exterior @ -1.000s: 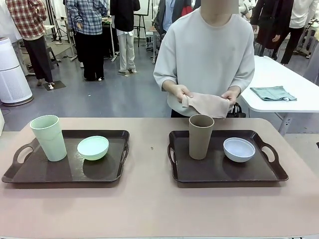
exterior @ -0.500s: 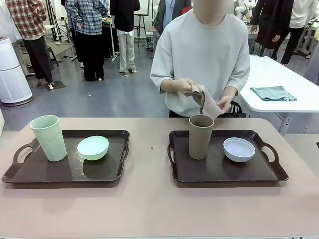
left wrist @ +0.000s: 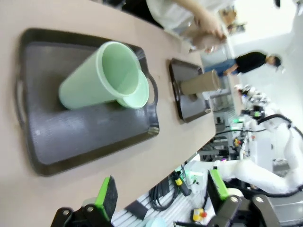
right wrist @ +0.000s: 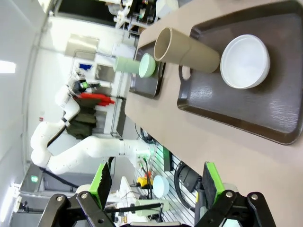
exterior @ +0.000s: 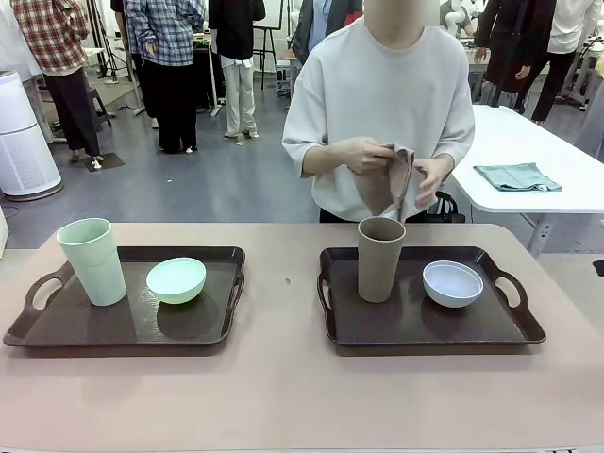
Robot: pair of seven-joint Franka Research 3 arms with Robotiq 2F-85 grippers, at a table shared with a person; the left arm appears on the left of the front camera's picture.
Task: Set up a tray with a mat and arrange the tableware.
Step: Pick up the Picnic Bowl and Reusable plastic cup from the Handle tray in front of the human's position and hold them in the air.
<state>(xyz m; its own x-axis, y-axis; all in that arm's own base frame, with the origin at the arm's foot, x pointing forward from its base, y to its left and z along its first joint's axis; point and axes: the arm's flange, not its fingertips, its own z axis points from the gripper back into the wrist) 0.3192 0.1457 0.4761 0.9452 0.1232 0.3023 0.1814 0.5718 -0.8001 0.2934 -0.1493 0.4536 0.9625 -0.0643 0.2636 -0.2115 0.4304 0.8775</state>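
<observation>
Brown trays, two, on the tabletop (exterior: 283,387): left tray (exterior: 57,330) carries mint tumbler (exterior: 92,261) and mint bowl (exterior: 176,279), right tray (exterior: 425,330) tan tumbler (exterior: 380,259) and pale bowl (exterior: 453,282). A person (exterior: 377,94) holds one mat (exterior: 389,184). Both empty, left claw (left wrist: 161,189) and right claw (right wrist: 156,178) gape apart.

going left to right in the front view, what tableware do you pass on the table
mint green tumbler → mint green bowl → tan-brown tumbler → pale blue-white bowl

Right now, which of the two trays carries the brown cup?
The right-hand tray, with the tan-brown tumbler beside a pale bowl; the left tray holds a mint-green tumbler and mint-green bowl.
</observation>
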